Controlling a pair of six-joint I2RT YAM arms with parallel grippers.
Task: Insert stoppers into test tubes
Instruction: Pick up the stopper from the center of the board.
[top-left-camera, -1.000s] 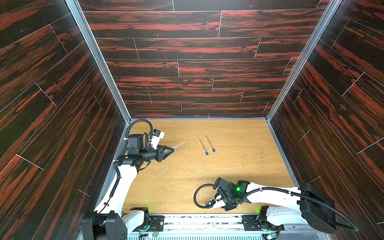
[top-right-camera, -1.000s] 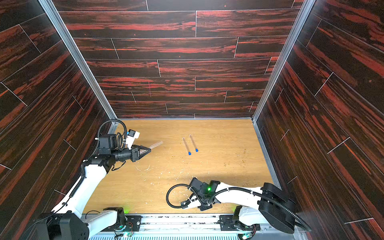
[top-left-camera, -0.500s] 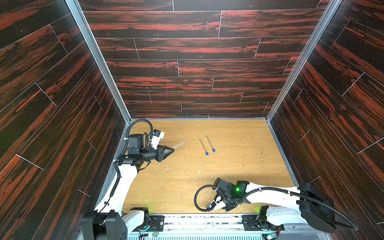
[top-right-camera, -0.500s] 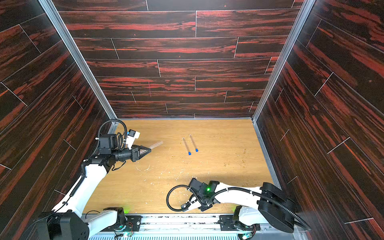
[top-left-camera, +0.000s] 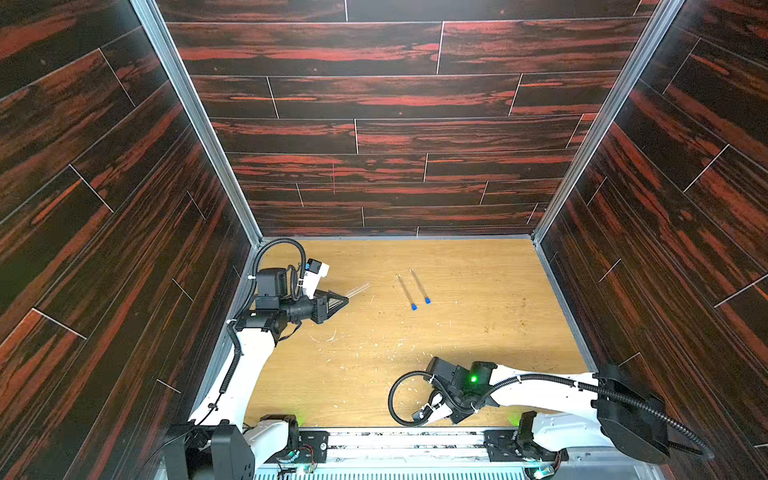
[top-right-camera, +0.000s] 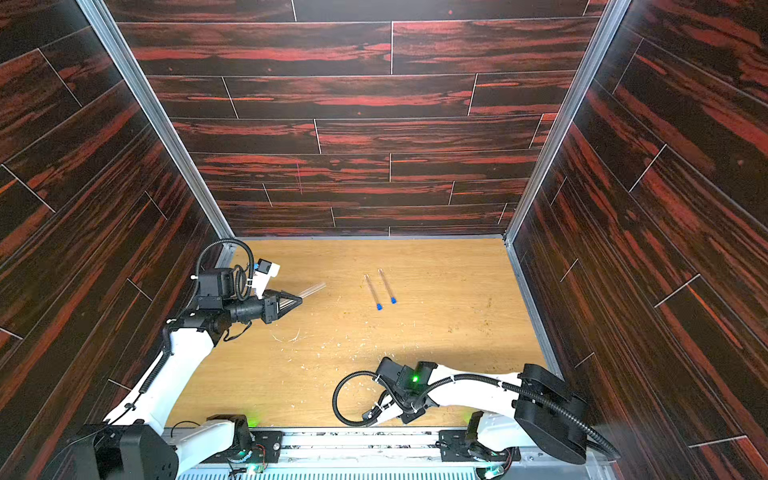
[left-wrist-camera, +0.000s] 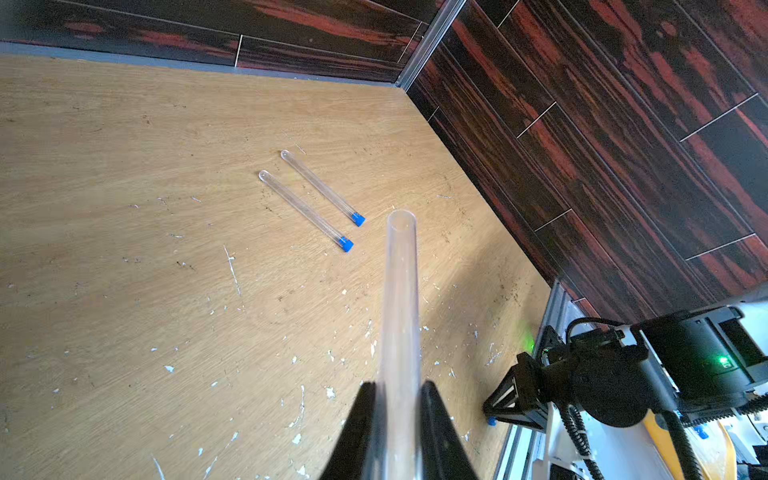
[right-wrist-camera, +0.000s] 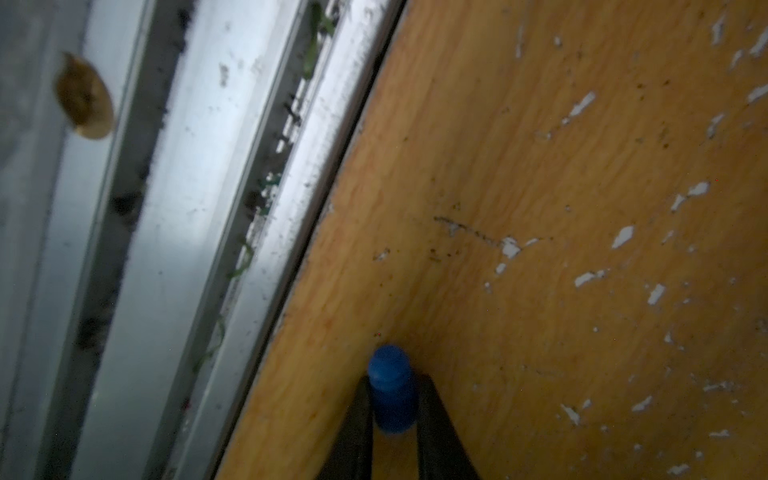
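The left gripper (left-wrist-camera: 397, 386) is pressed together on the held tube (left-wrist-camera: 401, 299). The tube's long axis runs straight out ahead of the fingers, its open mouth at the far end and clear of the worktop (top-left-camera: 478, 291). The right gripper (right-wrist-camera: 392, 380) sits low at the worktop's front edge and pinches the blue stopper (right-wrist-camera: 388, 365), which lies along the fingers and pokes out just past their tips. From the left gripper, the stopper lies well apart and off to one side of the tube's axis, not in front of the mouth. So the right arm, the nearer one to the stopper, probably has to carry it round until plug and mouth face each other on one line. Ahead of the left gripper and beyond the mouth, the two capped tubes (left-wrist-camera: 305, 210) lie flat side by side, each with a blue plug in its near end.
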